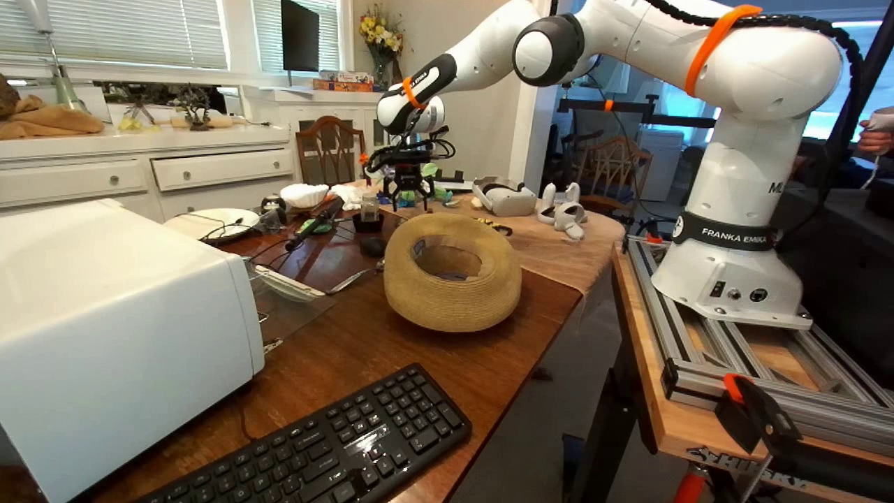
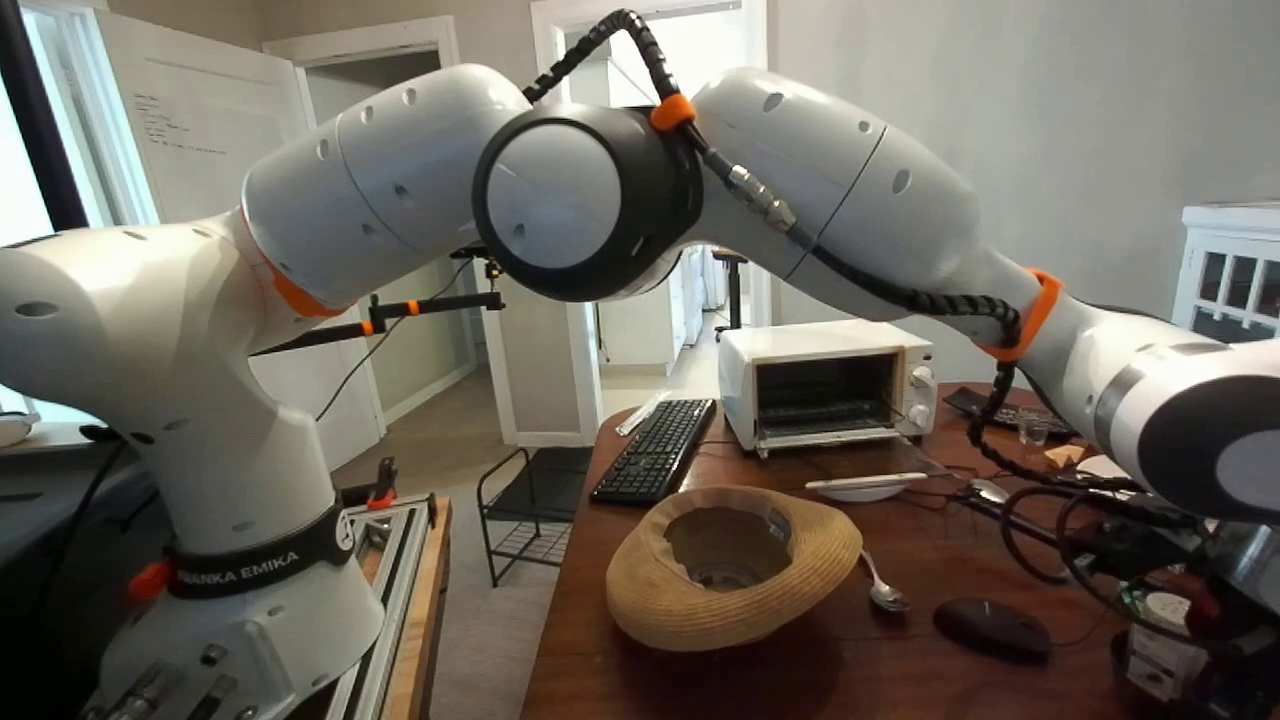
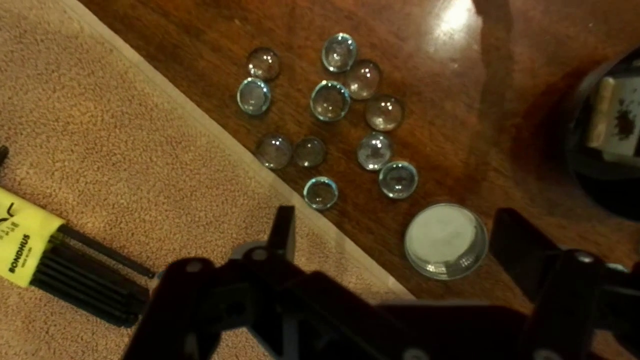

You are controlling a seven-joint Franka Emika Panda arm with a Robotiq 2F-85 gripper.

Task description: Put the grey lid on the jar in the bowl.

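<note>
Tool (image 3: 395,227) gapes near the bowl (image 3: 602,187) holding the jar (image 1: 370,205).

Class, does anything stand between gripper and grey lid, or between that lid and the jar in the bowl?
Nothing visible blocks the open gripper from the grey lid; glass beads lie to one side. Between lid and jar, only the wall of the bowl visibly stands; in an exterior view, the jar rises above it.
</note>
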